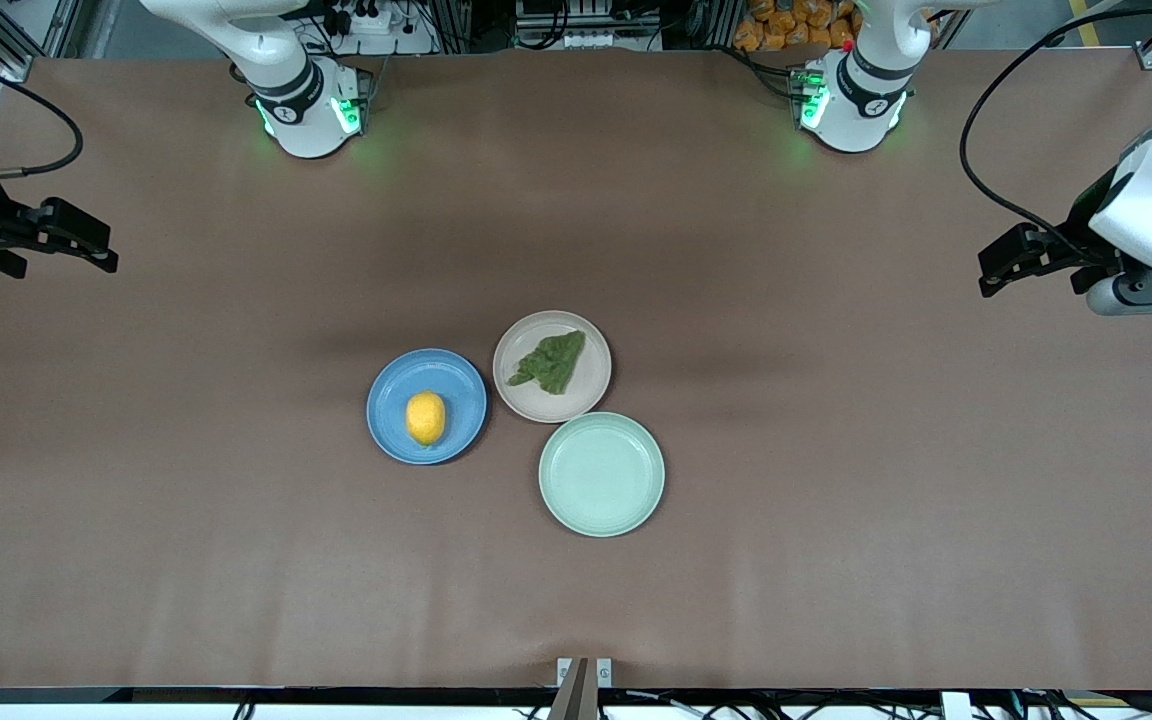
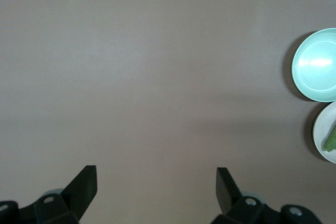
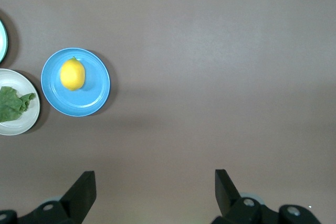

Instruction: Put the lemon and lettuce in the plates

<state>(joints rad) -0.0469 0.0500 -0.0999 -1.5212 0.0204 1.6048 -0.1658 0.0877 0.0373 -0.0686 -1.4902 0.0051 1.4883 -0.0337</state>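
The yellow lemon [image 1: 425,417] lies in the blue plate [image 1: 456,380] at the table's middle; both show in the right wrist view, the lemon [image 3: 72,74] on the blue plate [image 3: 92,100]. The dark green lettuce [image 1: 551,362] lies in the beige-pink plate [image 1: 526,395]; its edge shows in the left wrist view [image 2: 331,140] and it shows in the right wrist view [image 3: 13,103]. My left gripper [image 1: 998,268] is open and empty, up at the left arm's end of the table. My right gripper [image 1: 96,247] is open and empty, up at the right arm's end.
An empty pale mint-green dish [image 1: 601,473] sits touching the beige-pink plate, nearer to the front camera; it also shows in the left wrist view [image 2: 315,64]. Bare brown table surrounds the three dishes.
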